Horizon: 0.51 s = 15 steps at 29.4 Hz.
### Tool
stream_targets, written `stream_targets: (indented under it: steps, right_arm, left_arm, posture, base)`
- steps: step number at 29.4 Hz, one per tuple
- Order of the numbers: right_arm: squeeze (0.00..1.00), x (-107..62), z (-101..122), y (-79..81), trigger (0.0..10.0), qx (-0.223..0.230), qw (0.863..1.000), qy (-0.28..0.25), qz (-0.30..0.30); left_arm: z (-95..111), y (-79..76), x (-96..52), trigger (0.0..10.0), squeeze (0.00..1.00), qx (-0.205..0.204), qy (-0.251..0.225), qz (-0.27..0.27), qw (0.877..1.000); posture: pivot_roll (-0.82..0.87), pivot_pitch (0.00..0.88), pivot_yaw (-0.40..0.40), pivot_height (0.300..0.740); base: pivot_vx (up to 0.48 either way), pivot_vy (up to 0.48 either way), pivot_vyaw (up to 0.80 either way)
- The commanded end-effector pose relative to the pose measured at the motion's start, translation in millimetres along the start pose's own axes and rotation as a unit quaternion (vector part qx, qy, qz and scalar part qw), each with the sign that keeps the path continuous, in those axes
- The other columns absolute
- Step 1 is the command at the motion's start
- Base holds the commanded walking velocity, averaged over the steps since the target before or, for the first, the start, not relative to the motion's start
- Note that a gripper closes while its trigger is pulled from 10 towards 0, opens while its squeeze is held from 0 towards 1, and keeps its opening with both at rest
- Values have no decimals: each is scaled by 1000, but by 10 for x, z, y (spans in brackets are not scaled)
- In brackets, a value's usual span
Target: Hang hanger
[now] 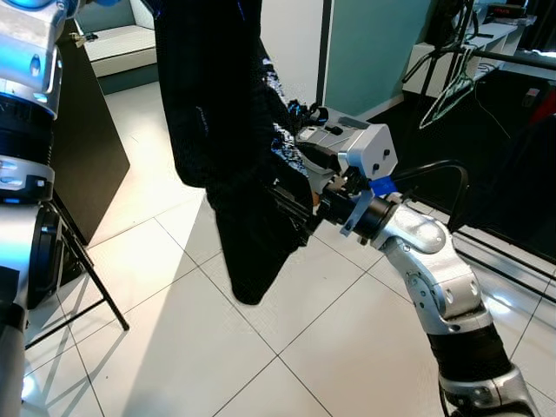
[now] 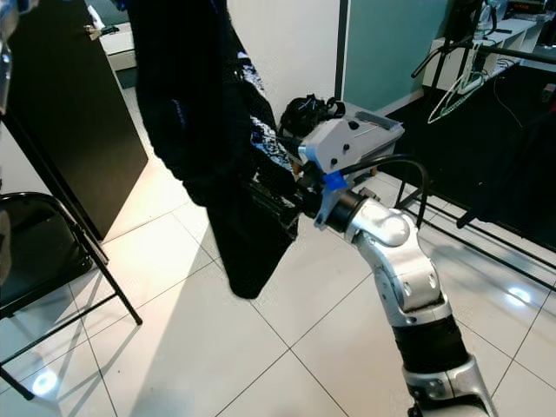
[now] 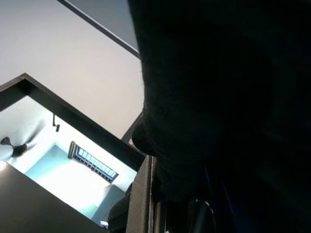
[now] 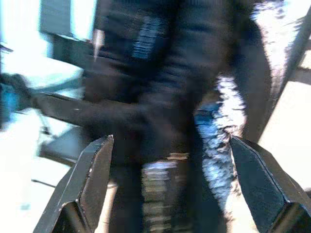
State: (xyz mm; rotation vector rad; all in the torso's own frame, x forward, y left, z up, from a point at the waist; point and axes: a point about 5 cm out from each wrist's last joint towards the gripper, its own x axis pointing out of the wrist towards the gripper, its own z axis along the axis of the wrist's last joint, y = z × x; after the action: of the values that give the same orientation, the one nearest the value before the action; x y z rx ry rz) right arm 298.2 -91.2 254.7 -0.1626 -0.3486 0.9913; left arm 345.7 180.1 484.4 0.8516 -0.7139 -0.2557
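A dark garment (image 1: 226, 130) with a white-speckled patch hangs from above the frame down to knee height over the tiled floor. Its hanger is hidden. My right gripper (image 1: 297, 208) reaches in from the right at the garment's lower half, with the cloth right against its tips. In the right wrist view its two black fingers (image 4: 92, 179) stand wide apart and open, and the blurred garment (image 4: 165, 97) lies just beyond them. My left arm (image 1: 22, 130) rises along the left edge. The left wrist view has dark cloth (image 3: 228, 97) pressed close to the camera.
A clothes rack with a pale wire hanger (image 1: 452, 91) stands at the back right, its floor rails (image 2: 486, 234) running behind my right arm. A black folding chair (image 2: 43, 261) and a dark open door stand to the left. A grey box (image 2: 373, 122) sits behind the gripper.
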Motion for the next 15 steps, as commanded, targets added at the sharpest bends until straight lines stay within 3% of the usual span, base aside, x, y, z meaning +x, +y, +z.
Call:
stream_targets:
  steps: [1,7,15]
  right_arm:
    - [0,32,13,108,10000,19,999,-6,35]
    - [0,33,-29,96,10000,17,1000,-2,24]
    - [0,82,-79,-82,10000,-44,997,31,-49]
  left_arm:
    - [110,96,8,0,0,5,-22,16,1000]
    - [147,87,40,0,0,2,-30,16,999]
    - [243,89,73,0,0,-1,-47,15,999]
  posture:
    - [68,0,71,735]
    - [64,0,74,735]
    - [67,0,72,735]
  base:
    - [0,0,0]
    - [0,0,0]
    - [0,0,0]
